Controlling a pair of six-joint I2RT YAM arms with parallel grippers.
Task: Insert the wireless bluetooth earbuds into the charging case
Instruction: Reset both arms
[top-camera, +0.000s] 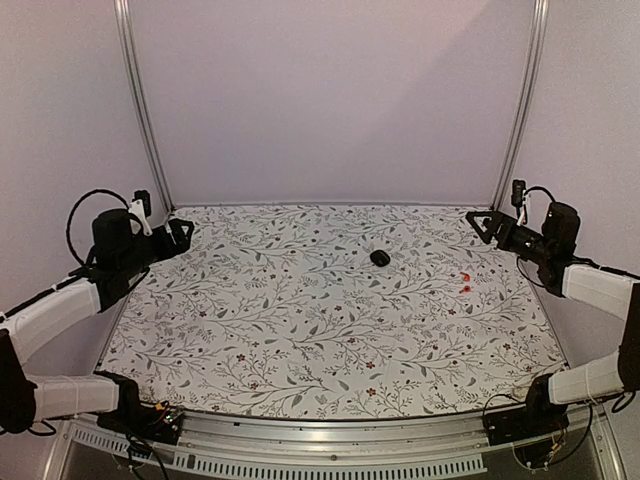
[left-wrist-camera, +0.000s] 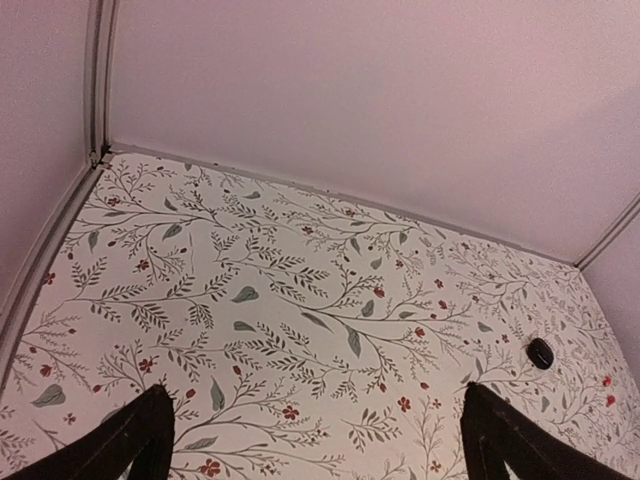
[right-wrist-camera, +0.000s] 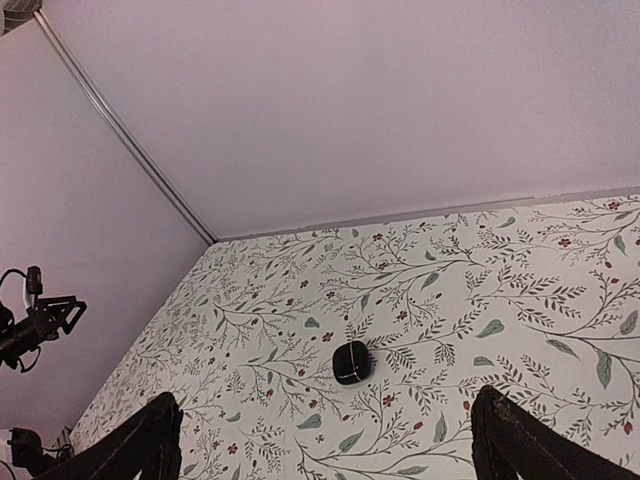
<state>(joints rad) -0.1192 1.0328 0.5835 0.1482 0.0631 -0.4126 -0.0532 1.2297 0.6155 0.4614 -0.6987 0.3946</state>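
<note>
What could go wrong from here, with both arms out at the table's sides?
The two red earbuds are tiny and lie among red flowers on the printed table cover, so a grasp may miss them. The charging case looks shut and glossy. It probably needs opening first, and could slip from the open right gripper or left gripper.

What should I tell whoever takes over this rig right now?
Left gripper: open, empty, up at the left edge of the table.
Right gripper: open, empty, up at the right edge.
Case: on the table, centre-far, looks shut.
Earbuds: two small red bits lying right of the case.
Done: nothing. Left: open the case, put both earbuds in.
</note>
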